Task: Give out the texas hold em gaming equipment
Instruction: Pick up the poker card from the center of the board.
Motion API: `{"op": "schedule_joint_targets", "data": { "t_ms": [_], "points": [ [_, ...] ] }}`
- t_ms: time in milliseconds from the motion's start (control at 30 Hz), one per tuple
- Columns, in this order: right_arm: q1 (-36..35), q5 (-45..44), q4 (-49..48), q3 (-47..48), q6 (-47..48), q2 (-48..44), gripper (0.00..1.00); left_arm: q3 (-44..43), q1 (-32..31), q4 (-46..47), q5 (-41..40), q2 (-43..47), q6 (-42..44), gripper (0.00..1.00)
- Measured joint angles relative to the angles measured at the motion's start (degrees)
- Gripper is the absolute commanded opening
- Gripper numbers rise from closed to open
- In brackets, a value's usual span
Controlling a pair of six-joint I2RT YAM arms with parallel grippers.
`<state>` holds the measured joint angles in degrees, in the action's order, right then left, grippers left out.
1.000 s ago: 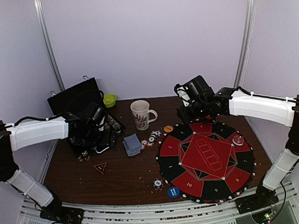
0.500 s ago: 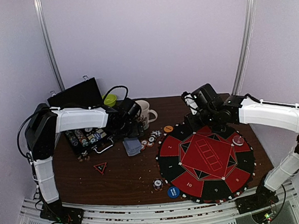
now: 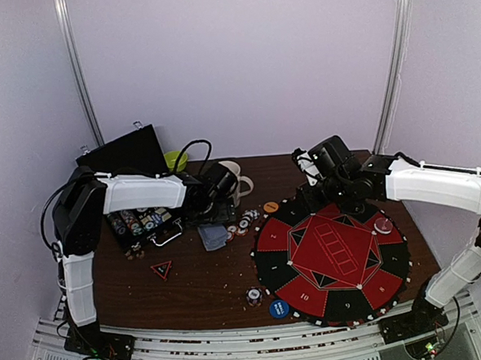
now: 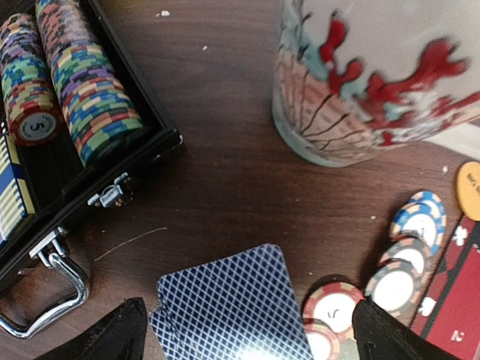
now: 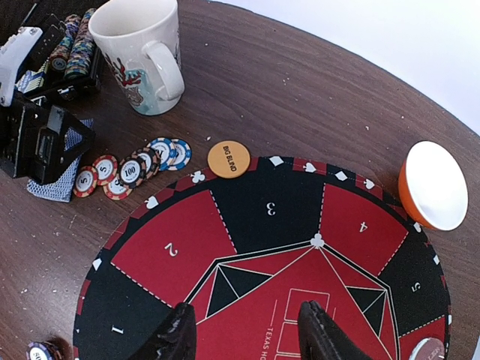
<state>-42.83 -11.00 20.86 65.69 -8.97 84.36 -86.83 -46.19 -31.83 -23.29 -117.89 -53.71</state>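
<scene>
on the bench [image 3: 198, 289], top view, the card stack [image 3: 214, 235] lies beside the chips [image 3: 242, 225], left of the round mat [image 3: 331, 256]. left wrist view: the left gripper [image 4: 247, 311] hangs spread wide over that stack. right wrist view: the right gripper [image 5: 244, 322] hangs spread above the mat, orange disc [image 5: 229, 159] at its rim.

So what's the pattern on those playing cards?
The cards show a dark blue diamond lattice; the left wrist view shows it best.
</scene>
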Motion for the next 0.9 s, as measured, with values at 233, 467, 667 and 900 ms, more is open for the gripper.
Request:
{"op": "schedule_joint_targets", "data": {
  "t_ms": [233,467,667,900],
  "points": [
    [0.0,0.4,0.0,-0.6,0.0,0.0,0.48,0.0,0.0,-1.4,-0.3,-2.4,-0.3,0.98],
    [0.0,0.9,0.0,-0.6,0.0,0.0,0.48,0.5,0.0,-1.4,0.2,-2.5,-0.4,0.98],
    [0.0,1.0,0.0,-0.6,0.0,0.0,0.48,4.5,0.0,-0.2,1.7,-2.3,-1.3,0.98],
    [0.0,1.0,0.0,-0.6,0.1,0.0,0.48,6.1,0.0,1.2,2.3,-1.4,-1.2,0.89]
  ]
}}
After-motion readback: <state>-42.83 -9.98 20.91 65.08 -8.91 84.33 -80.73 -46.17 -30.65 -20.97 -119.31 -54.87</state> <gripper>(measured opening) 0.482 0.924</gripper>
